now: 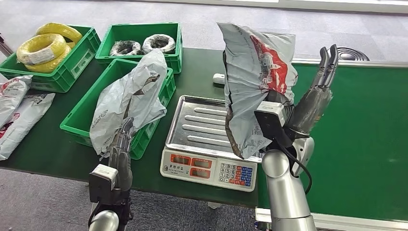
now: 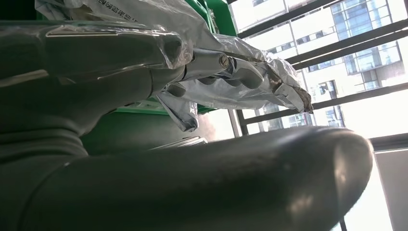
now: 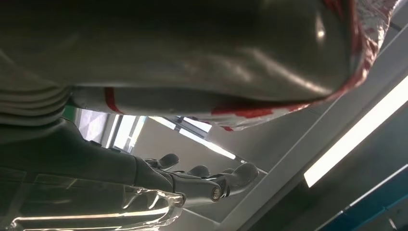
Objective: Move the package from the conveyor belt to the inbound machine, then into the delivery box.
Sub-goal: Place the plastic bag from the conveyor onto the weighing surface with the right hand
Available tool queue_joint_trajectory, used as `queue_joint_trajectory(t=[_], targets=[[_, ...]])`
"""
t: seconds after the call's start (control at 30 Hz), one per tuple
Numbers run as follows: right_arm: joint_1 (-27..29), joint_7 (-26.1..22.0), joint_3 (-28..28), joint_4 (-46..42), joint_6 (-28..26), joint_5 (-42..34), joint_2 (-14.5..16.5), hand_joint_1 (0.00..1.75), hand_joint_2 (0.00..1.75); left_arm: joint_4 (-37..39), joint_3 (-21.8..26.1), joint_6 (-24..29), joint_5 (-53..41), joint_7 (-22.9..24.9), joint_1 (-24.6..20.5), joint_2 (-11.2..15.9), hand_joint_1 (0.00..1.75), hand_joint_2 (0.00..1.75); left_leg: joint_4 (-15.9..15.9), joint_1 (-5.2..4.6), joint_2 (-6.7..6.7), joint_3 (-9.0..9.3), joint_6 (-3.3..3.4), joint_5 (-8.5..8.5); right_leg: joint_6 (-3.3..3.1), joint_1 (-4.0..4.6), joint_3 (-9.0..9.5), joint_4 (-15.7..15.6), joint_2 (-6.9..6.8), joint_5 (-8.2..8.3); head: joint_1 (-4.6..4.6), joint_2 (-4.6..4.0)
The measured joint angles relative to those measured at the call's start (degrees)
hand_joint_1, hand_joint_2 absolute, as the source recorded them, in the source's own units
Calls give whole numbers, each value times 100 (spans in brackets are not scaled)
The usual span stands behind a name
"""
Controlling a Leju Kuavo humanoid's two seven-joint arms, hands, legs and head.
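Note:
A bulging grey package (image 1: 255,72) with red print stands on end above the right side of the scale's steel tray (image 1: 202,120), its lower end over the tray's front right corner. My right hand (image 1: 315,96) is beside it on the conveyor side, fingers (image 1: 327,62) straight and pointing up. In the right wrist view the package (image 3: 240,113) lies against the thumb, with a gap between it and the outstretched fingers (image 3: 207,175). My left hand (image 1: 122,149) reaches up to a crumpled grey bag (image 1: 130,96) draped over a green crate (image 1: 77,130). Its fingers (image 2: 231,67) lie along the bag (image 2: 269,77), thumb well apart.
The green conveyor belt (image 1: 361,134) runs along the right. Two more green crates stand at the back left, one with yellow cable coils (image 1: 43,48), one with dark coils (image 1: 139,45). Several flat packages (image 1: 19,110) lie at the far left. A small white object (image 1: 219,78) sits behind the scale.

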Motion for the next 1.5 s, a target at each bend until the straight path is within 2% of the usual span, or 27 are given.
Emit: queue_joint_trajectory(t=[0.4, 0.53, 0.6, 0.67, 0.73, 0.83, 0.93, 1.23, 1.5], targets=[[134, -24, -309, -64, -3, 67, 111, 0, 0, 71, -35, 53, 14, 3, 24, 7, 0, 0, 0, 0, -1, -1, 0, 1, 0, 0, -1, 0, 1, 0, 1, 0], [140, 125, -318, -13, -3, 98, 118, 0, 0, 102, -42, 103, 22, 4, 11, 9, 0, 0, 0, 0, -1, -2, 1, 1, 0, 0, 0, 0, 0, 0, 1, 0], [138, 187, -317, 31, -3, 120, 118, 0, 87, 106, -43, 126, 26, 5, 12, 13, 0, 0, 0, 0, -1, -1, 1, 1, 0, 0, 0, 0, 0, 0, 1, 0], [135, 235, -316, 72, -2, 142, 118, 0, 87, 107, -44, 137, 29, 5, 12, 14, 0, 0, 0, 0, -1, -1, 1, 1, 0, 0, 0, 1, 0, 0, 1, 0], [111, 399, -316, 152, 24, 197, 116, 0, 0, 108, -44, 149, 30, 8, 16, 15, 0, 0, 0, 0, 0, -1, 1, 1, 0, 0, 1, 1, 0, 0, 1, 0], [-8, 712, -318, 447, 108, 267, 101, 0, 0, 108, -44, 164, 32, 19, 32, 15, 0, 0, 0, 0, 0, -1, 1, 1, 0, 0, 1, 1, 1, 0, 1, 0], [-220, 802, -324, 978, 148, 211, 72, 0, 0, 108, -44, 172, 32, 24, 49, 15, 0, 0, 0, 0, 0, 0, 1, 1, 0, 0, 0, 1, 0, 0, 0, 0], [-654, 410, -635, 2469, 305, -782, 51, 0, 0, 117, -89, 179, 85, 25, -33, 15, 0, 0, 0, 0, -4, -2, 1, 2, 0, 0, -1, 1, -1, 0, 1, 0], [-855, 275, -868, 2909, 407, -1065, 48, 0, 0, 157, -133, 161, 133, 22, -207, 15, 0, 0, 0, 0, -3, -1, 1, 2, 0, 0, -1, 1, -1, 0, 1, 0]])
